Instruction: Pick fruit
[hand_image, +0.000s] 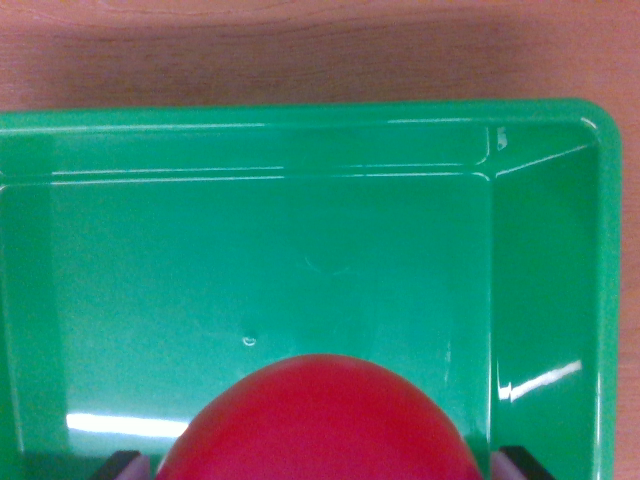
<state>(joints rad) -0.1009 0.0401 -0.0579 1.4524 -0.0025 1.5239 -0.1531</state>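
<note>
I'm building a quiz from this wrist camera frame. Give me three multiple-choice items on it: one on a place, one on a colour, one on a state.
1. Where does the red fruit show in the wrist view?
A. Bottom centre
B. Top left corner
C. On the wooden table beyond the tray

2. What colour is the tray?
A. Blue
B. Green
C. White

3. Apart from the red fruit, what lies on the visible tray floor?
A. Several more fruits
B. A knife
C. Nothing

Answers:
1 A, the fruit fills the bottom edge, between the dark gripper fingertips.
2 B, its rim and walls are bright green against the wooden table.
3 C, only bare green plastic with light reflections shows.
</note>
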